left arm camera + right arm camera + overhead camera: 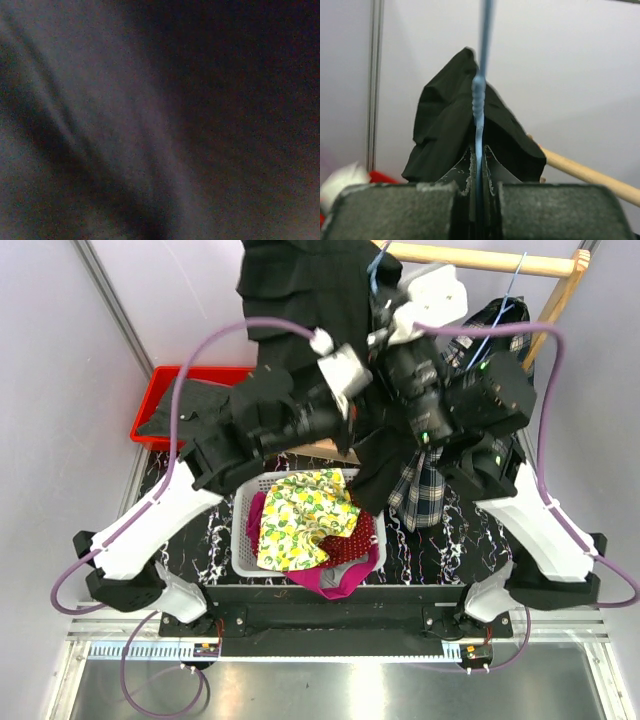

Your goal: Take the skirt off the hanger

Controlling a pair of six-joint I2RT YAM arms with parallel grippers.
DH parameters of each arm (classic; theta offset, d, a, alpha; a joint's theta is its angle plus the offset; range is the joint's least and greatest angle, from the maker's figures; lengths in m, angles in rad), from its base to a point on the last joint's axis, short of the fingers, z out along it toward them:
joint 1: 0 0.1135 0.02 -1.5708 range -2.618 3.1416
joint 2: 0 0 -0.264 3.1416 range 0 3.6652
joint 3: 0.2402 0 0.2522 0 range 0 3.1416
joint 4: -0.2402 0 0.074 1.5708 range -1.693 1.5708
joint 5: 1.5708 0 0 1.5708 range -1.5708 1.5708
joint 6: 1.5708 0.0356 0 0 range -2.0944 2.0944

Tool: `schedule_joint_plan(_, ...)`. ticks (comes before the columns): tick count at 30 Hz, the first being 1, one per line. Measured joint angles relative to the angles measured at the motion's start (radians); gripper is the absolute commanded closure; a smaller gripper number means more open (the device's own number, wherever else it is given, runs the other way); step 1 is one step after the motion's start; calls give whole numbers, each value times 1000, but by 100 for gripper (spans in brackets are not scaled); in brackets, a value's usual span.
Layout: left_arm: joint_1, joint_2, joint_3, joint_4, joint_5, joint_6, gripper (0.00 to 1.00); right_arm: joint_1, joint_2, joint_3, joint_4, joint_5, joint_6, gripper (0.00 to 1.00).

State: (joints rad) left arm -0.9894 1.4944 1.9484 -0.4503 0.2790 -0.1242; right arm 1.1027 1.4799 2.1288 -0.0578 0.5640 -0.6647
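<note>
The black skirt (300, 290) hangs above the far edge of the bench (440, 540), near its middle, on a blue wire hanger (479, 90). It is a soft, light, pleated fabric. It will probably drape and fold under any pull instead of holding its shape, and it is unlikely to slip or be damaged. The waistband, where it meets the hanger, looks like the firmest place to grasp. A pinch lower on the panel would likely only stretch the cloth.

The left arm (270, 425) reaches from the near left corner, up and across towards the middle of the far edge. Its forearm is raised steeply and its wrist is pressed into the side of the skirt. The right arm (500, 400) rises from the near right corner and folds back inward, with its wrist high beside the skirt's top.

The left gripper (348, 378) is closed. Its wrist view shows only dark folds filling the frame, so it is judged to pinch a fold of the skirt, though the fingers themselves are hidden. The right gripper (479, 165) is clamped on the hanger's wire stem, with the skirt bunched just beyond it.
</note>
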Motion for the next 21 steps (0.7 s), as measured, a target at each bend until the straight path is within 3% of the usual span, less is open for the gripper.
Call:
schedule_joint_plan(2,-33,-32,-37,-61,-100,152,100,-11,48,91,17,4,0,100)
schedule_joint_plan(6,-87,-74,-175,-165,-161,369,100,-14,144,254,-15,38,-47,100)
schedule_joint_plan(15,-67,-195,-382,-294,-172,542,100,-10,213,336,-99,134,-156,100)
schedule_joint_plan(21,-72,-199,-393,-346,-213,610,100,-10,184,394,-348,177,48,100)
